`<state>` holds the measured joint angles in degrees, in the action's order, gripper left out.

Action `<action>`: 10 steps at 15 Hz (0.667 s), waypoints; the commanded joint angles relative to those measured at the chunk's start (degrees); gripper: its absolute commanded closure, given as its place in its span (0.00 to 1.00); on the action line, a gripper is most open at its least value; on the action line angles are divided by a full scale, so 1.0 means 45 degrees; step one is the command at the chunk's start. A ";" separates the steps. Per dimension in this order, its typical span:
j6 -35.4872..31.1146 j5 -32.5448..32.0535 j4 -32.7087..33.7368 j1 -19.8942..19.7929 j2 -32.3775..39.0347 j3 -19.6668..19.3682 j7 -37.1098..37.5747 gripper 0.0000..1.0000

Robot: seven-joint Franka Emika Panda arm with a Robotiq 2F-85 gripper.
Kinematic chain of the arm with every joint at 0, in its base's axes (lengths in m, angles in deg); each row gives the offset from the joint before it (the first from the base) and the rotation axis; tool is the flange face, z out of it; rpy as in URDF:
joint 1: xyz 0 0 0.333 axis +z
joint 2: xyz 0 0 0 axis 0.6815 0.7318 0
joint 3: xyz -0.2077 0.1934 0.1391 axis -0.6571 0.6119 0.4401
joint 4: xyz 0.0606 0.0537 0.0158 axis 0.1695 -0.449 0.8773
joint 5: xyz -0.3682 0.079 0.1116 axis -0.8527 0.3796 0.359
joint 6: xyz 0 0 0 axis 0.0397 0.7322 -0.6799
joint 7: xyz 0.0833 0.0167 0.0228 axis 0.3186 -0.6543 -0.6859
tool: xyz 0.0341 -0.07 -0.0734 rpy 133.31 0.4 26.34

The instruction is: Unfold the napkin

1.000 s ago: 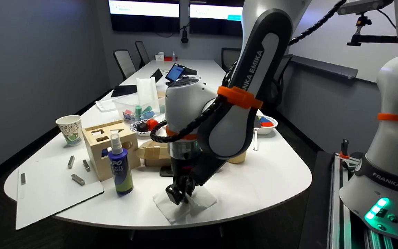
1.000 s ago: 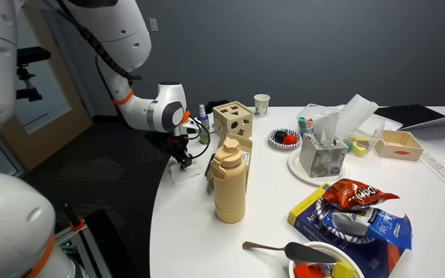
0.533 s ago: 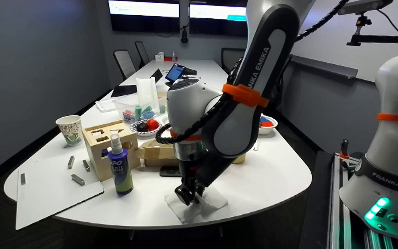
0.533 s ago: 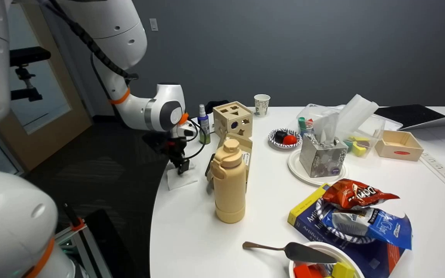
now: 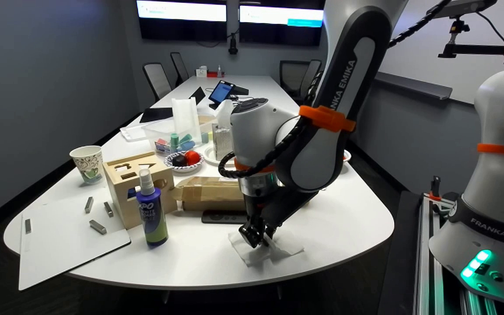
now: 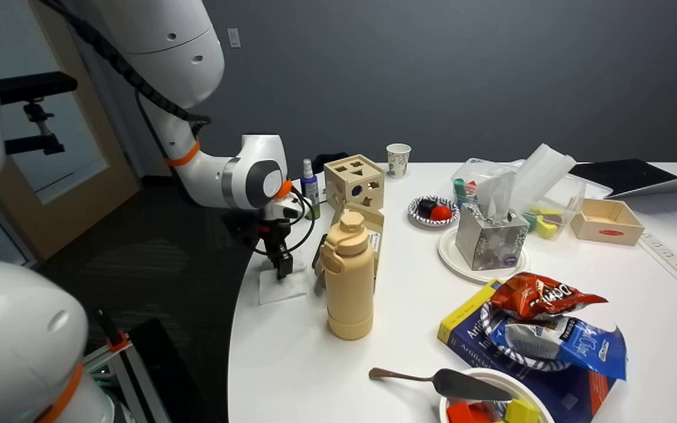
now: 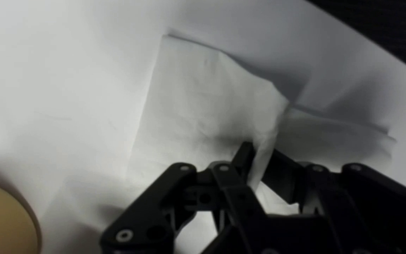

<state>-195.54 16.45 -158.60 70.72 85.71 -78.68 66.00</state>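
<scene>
While in gripper [image 7: 261, 158], napkin [image 7: 203, 106] near table-edge [image 7: 360, 39].

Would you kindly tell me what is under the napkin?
The napkin, partly pinched in the gripper, lies on the white table; anything else beneath it is covered and cannot be seen.

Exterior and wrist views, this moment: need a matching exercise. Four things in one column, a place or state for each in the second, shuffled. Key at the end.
Column 1
1. thin white paper napkin
2. silver patterned cardboard tissue box
3. brown-handled cake server with a dark blade
4. purple-and-green plastic spray bottle

Column 2
A. lying over a round white bowl
B. standing upright beside a pale wooden cube with cut-out holes
C. pinched in the black two-finger gripper
D. set on a round white plate

Pairs: 1-C, 2-D, 3-A, 4-B
</scene>
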 commanded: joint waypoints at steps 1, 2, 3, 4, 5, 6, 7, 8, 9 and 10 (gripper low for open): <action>-0.0966 -0.1229 -0.0699 0.0028 -0.0144 -0.0787 0.0815 0.97; -0.1195 -0.1342 -0.0713 -0.0091 -0.0135 -0.0789 0.0711 0.97; -0.1437 -0.1432 -0.0762 -0.0196 -0.0108 -0.0823 0.0491 0.97; -0.1709 -0.1324 -0.0806 -0.0385 -0.0088 -0.0663 0.0153 0.97; -0.2133 -0.1178 -0.0937 -0.0602 -0.0091 -0.0461 -0.0273 0.97; -0.2524 -0.0962 -0.1070 -0.0823 -0.0102 -0.0202 -0.0771 0.97; -0.2929 -0.0757 -0.1189 -0.1067 -0.0084 0.0063 -0.1348 0.97; -0.3129 -0.0432 -0.1285 -0.1348 -0.0083 0.0418 -0.1924 0.97; -0.3324 -0.0084 -0.1409 -0.1665 -0.0093 0.0772 -0.2507 0.97; -0.3253 0.0491 -0.1504 -0.2104 -0.0120 0.1325 -0.3174 0.97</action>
<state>-207.48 13.45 -162.71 66.01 85.28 -78.17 59.62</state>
